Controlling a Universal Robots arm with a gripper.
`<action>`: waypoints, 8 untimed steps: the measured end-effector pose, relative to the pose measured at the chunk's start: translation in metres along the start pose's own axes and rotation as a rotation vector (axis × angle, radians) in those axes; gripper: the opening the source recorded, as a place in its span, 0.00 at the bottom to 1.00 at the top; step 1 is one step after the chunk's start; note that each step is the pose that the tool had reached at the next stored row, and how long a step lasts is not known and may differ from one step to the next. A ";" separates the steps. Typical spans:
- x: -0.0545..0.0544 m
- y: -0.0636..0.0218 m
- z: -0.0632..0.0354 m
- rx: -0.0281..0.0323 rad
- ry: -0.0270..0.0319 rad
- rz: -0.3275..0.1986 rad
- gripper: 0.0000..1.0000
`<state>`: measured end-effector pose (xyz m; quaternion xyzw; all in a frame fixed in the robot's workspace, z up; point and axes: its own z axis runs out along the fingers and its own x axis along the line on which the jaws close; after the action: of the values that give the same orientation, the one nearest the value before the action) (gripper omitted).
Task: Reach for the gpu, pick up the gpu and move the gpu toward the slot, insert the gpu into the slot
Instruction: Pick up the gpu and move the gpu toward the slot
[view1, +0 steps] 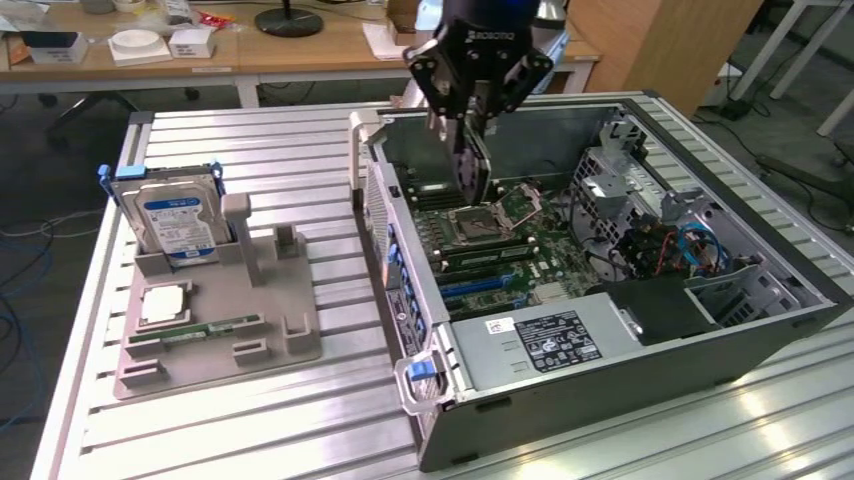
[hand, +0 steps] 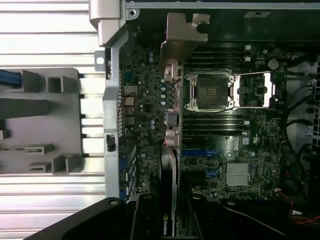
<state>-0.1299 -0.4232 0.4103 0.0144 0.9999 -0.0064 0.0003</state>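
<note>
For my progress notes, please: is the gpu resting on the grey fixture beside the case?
No, the tool holds the gpu edge-down over the motherboard inside the open case.

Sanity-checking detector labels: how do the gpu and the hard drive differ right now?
The gpu hangs in the jaws of the gripper over the motherboard inside the open case; the hard drive stands untouched in the grey fixture outside it. The gpu shows edge-on, thin and dark; the hard drive shows its silver face with a blue label. Both are upright.
</note>
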 end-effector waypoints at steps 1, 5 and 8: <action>-0.004 0.0002 0.0004 0.0001 0.0001 0.000 0.26; -0.020 0.0006 0.0019 0.0001 0.0001 -0.005 0.26; -0.026 0.0008 0.0028 0.0000 -0.0002 -0.020 0.26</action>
<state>-0.1039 -0.4232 0.4075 0.0044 1.0000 -0.0064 0.0003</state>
